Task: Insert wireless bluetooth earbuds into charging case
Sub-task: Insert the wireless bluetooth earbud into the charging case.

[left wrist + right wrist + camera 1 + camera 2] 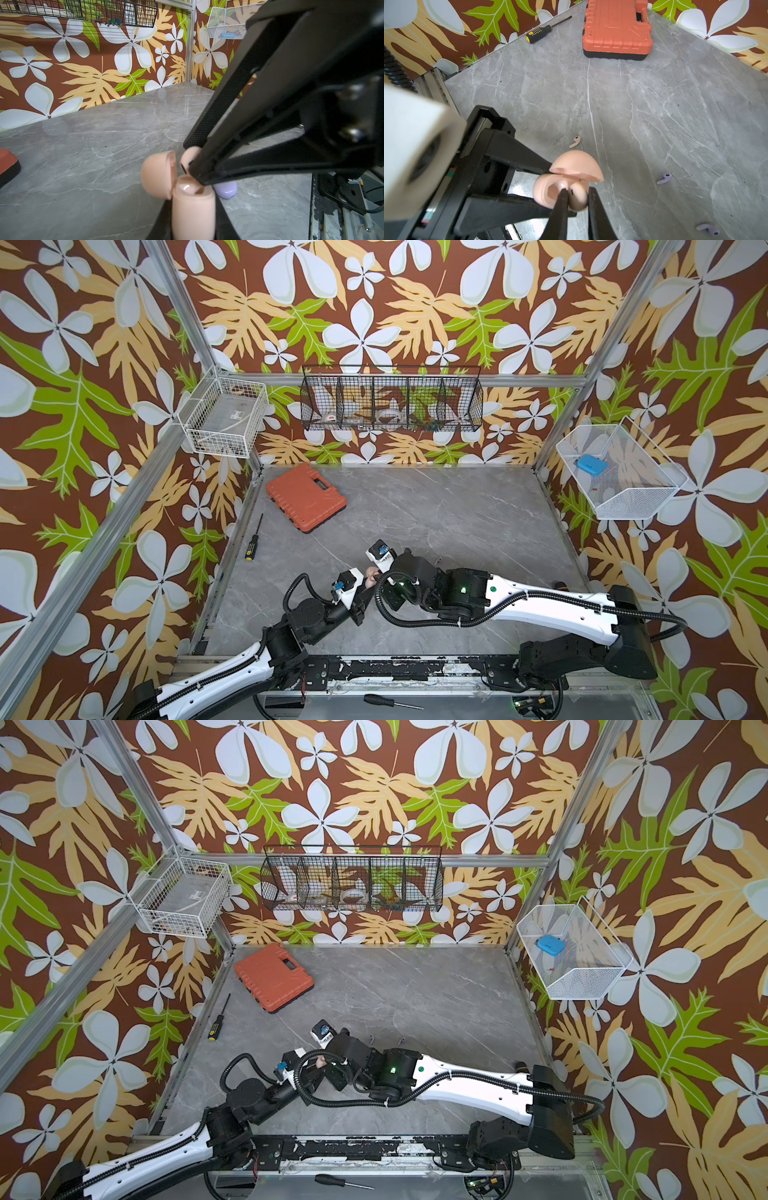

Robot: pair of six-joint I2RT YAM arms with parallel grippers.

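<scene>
My left gripper [193, 207] is shut on the pale pink charging case [193, 220], holding it upright above the table with its domed lid [158, 174] swung open. My right gripper [577, 190] is shut on a pink earbud [578, 197] and holds it right at the case's open mouth [548, 191]. Another pink earbud [574, 142] lies loose on the table beyond the case. Two lavender earbuds [665, 178] [708, 229] lie apart on the grey surface. In both top views the arms meet over the pink case [371, 572] [321, 1061] near the table's front.
A lavender case [226, 190] sits on the table to the right of the held one. An orange tool case [305, 497] lies at the back left, with a screwdriver [253, 539] by the left edge. A second screwdriver [390, 701] rests in front of the front rail. Wire baskets [390, 400] hang on the walls.
</scene>
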